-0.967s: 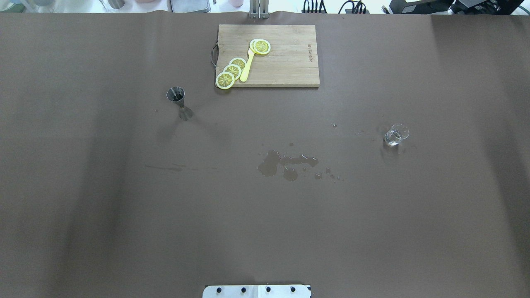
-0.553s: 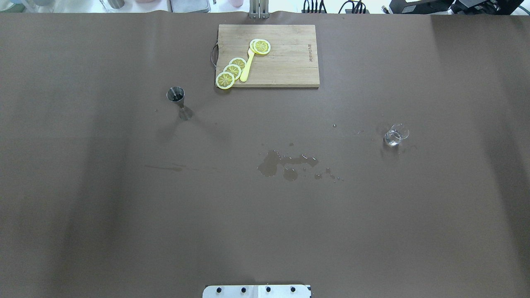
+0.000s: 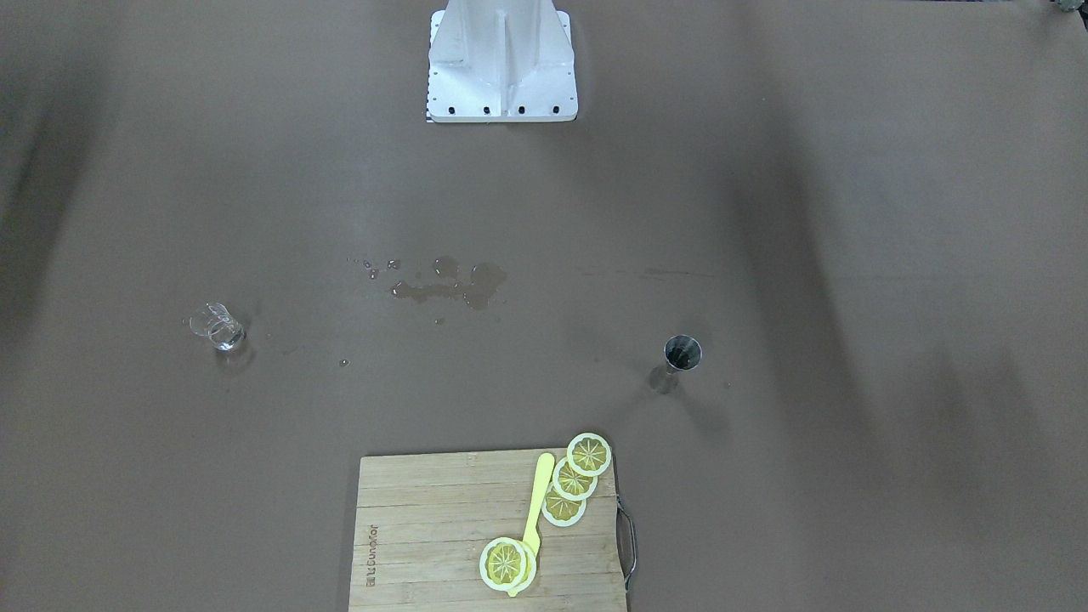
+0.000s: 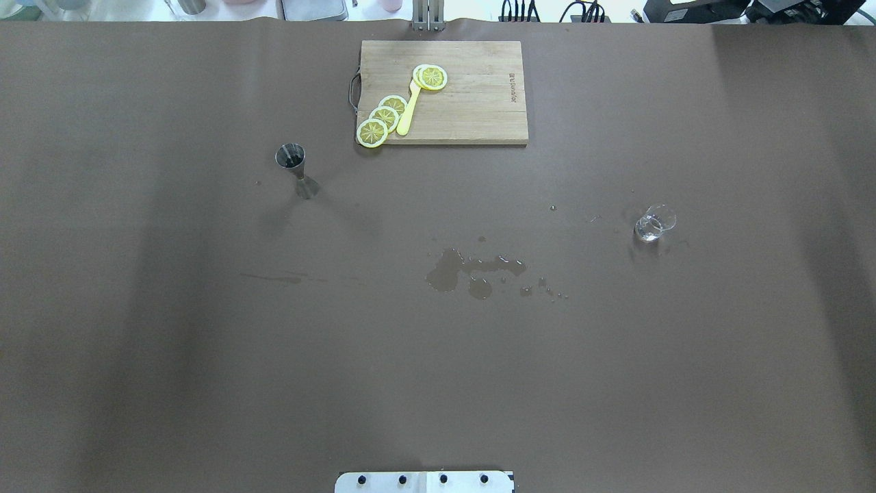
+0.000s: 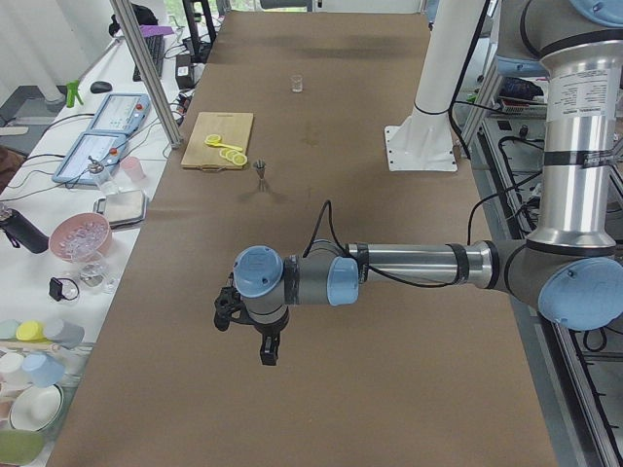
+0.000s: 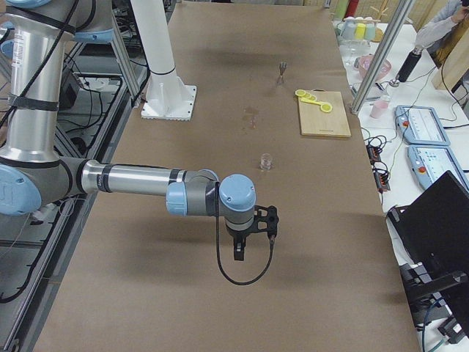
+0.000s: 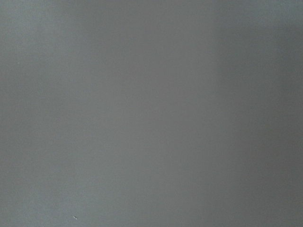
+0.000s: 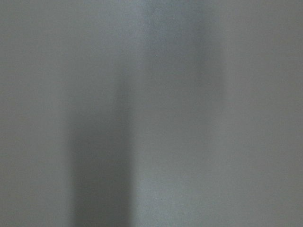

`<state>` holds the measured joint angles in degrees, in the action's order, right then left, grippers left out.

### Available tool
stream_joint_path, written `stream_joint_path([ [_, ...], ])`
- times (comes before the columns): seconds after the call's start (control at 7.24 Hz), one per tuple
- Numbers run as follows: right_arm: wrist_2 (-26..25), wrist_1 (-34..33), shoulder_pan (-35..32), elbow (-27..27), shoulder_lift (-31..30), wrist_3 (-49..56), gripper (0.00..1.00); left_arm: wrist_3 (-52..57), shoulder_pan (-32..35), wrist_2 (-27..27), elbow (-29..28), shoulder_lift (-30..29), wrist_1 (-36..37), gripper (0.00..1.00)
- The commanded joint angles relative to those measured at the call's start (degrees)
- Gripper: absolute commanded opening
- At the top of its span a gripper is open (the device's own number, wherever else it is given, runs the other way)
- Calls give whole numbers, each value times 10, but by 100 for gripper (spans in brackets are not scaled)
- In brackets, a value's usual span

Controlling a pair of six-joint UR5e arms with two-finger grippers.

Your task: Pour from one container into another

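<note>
The small clear glass beaker (image 4: pixel 655 223) stands upright on the brown table, right of the middle; it also shows in the front view (image 3: pixel 218 328) and the right side view (image 6: pixel 267 162). The steel hourglass jigger (image 4: pixel 295 170) stands upright at the left, near the board, also seen in the front view (image 3: pixel 677 361). Both grippers show only in the side views. My left gripper (image 5: pixel 261 348) hangs over bare table far from the jigger (image 5: pixel 260 171). My right gripper (image 6: pixel 249 246) hangs short of the beaker. Whether they are open or shut I cannot tell. Both wrist views show only blurred table.
A wooden cutting board (image 4: pixel 479 103) with lemon slices (image 4: pixel 383 118) and a yellow utensil (image 4: pixel 408 109) lies at the table's far edge. A wet spill (image 4: pixel 452 270) marks the middle of the table. The robot's white base (image 3: pixel 501 59) stands at the near edge.
</note>
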<state>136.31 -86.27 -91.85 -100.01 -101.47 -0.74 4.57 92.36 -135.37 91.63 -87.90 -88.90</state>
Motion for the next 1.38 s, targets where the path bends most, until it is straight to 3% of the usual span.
stream_joint_path([
  [0.0, 25, 0, 0, -5, -5, 3, 100, -1, -1, 3, -1, -1, 2, 98],
  [0.55, 47, 0, 0, -59, -71, 98, 100, -1, -1, 2, 0, -1, 0, 98],
  [1.24, 102, 0, 14, -129, -63, 94, 100, -52, -1, -2, 17, -7, -6, 98],
])
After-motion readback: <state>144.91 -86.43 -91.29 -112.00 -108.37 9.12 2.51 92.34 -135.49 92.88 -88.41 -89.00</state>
